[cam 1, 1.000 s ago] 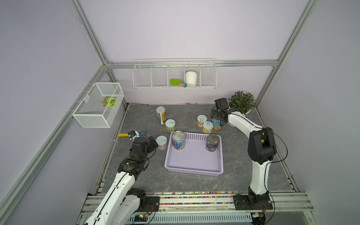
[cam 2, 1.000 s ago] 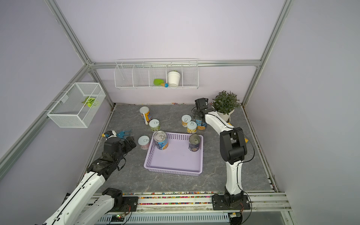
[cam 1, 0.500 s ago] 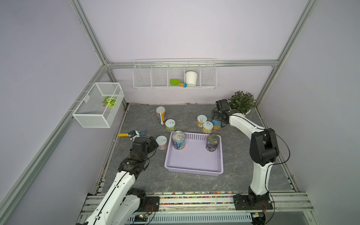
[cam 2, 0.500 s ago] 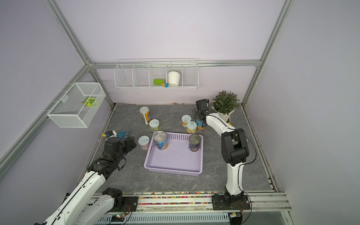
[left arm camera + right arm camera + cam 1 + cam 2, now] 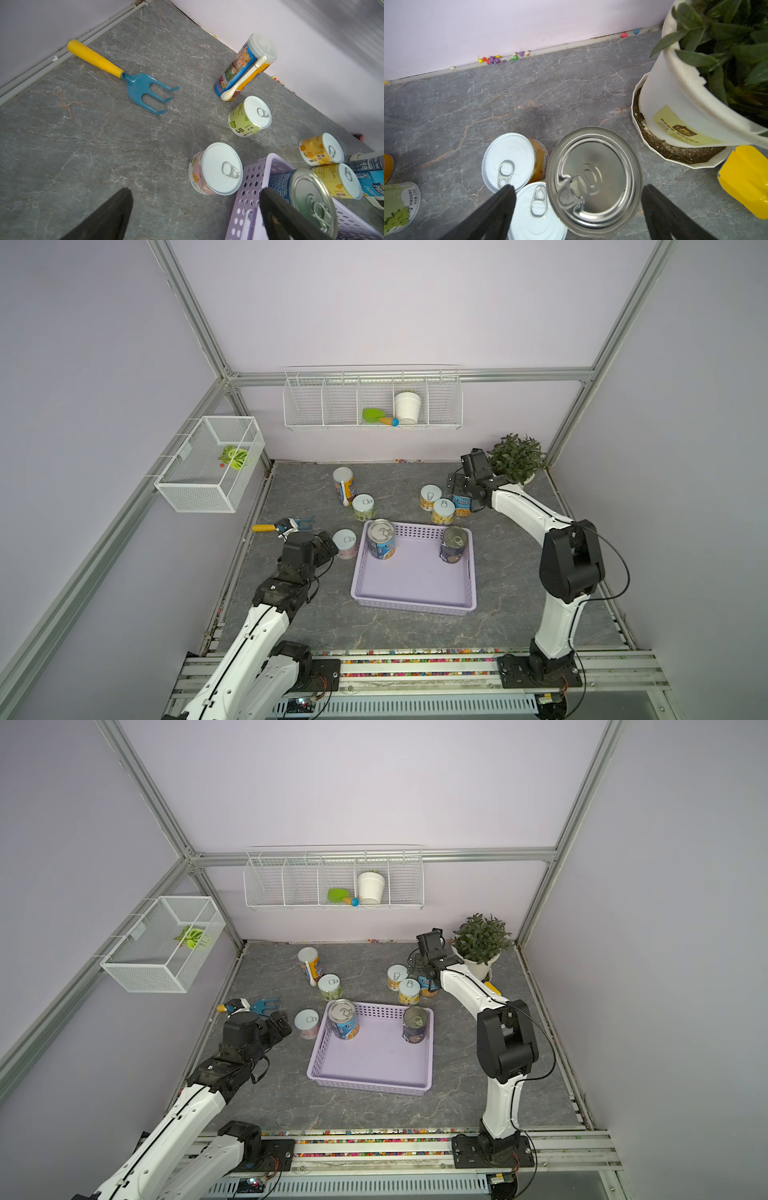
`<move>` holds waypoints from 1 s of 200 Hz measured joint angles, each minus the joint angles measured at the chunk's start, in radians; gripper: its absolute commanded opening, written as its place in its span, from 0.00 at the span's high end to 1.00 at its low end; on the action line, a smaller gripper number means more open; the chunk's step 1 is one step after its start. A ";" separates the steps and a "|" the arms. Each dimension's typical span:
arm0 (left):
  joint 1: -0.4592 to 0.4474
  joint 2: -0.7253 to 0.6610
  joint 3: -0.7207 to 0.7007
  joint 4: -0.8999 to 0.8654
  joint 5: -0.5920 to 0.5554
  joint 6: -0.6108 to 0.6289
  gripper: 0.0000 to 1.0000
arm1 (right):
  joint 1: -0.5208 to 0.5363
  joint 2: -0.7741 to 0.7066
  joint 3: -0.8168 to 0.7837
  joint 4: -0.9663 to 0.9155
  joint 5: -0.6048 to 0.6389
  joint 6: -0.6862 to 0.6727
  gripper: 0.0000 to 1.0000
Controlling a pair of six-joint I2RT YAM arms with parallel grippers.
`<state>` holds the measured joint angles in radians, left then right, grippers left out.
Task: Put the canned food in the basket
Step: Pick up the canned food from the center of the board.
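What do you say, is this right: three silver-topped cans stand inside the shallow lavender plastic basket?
Not quite: only two stand inside the shallow lavender perforated plastic basket: the blue-labelled silver-topped can and the dark-labelled silver-topped can. Both top views show it.

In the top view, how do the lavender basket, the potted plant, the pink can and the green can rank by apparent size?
Largest to smallest:
1. basket
2. potted plant
3. pink can and green can: they look alike, so they are not ranked.
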<state>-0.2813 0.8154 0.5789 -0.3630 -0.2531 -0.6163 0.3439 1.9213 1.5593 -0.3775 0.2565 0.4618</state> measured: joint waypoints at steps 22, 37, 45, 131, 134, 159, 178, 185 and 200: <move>0.000 0.000 0.000 0.000 0.000 0.000 0.00 | 0.000 0.004 0.005 -0.008 0.005 0.000 0.02; 0.000 0.000 0.000 0.000 0.000 0.000 0.01 | 0.000 0.014 0.009 -0.014 0.012 -0.002 0.02; 0.000 0.002 0.000 0.000 0.000 0.000 0.01 | 0.000 0.019 0.009 -0.017 0.016 -0.003 0.02; 0.000 0.010 0.000 0.003 0.007 0.000 0.01 | 0.000 0.111 0.081 -0.089 0.064 -0.003 0.02; 0.000 0.011 0.000 0.003 0.007 0.000 0.01 | 0.000 0.113 0.083 -0.089 0.064 -0.003 0.02; 0.000 0.016 0.000 0.008 0.008 0.000 0.01 | 0.000 0.138 0.111 -0.104 0.076 -0.003 0.01; 0.000 0.018 0.000 0.010 0.008 0.000 0.00 | 0.000 0.158 0.130 -0.112 0.082 -0.003 0.03; 0.000 0.019 0.000 0.011 0.008 0.000 0.01 | 0.000 0.163 0.135 -0.113 0.084 -0.003 0.04; 0.000 0.020 0.000 0.012 0.008 0.000 0.01 | 0.000 0.173 0.151 -0.127 0.087 -0.005 0.11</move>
<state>-0.2813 0.8352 0.5789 -0.3511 -0.2451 -0.6163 0.3435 2.0945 1.7100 -0.5049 0.3439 0.4564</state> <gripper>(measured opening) 0.995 0.938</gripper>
